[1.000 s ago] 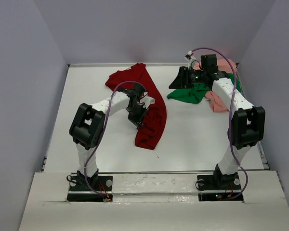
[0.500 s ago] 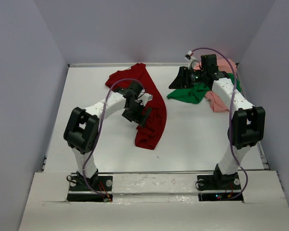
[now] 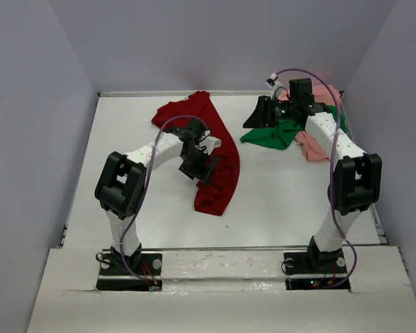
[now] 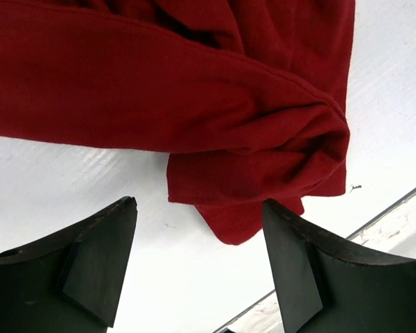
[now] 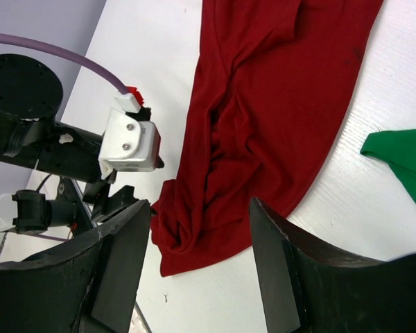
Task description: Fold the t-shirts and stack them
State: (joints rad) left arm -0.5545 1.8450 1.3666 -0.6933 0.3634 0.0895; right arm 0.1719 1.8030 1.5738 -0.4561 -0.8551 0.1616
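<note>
Left gripper [image 4: 197, 203] wide, nothing held; crumpled dark red t-shirt [image 4: 194, 90] just ahead. Spreading step judged underway; its edge to be grasped next.

Soft, even light fell from above on the white table [image 3: 277, 201], bright but without hard glare. Shadows were faint and blurred, such as the thin grey band under the folded edge of the dark red t-shirt [image 4: 194, 104] in the left wrist view. Both wrist views were sharp, and the cloth's weave showed clearly up close. The left gripper's fingers [image 4: 97, 263] and the right gripper's fingers [image 5: 118, 270] showed as near-black shapes with little detail. Bare table beside the shirt looked nearly washed out.
</note>
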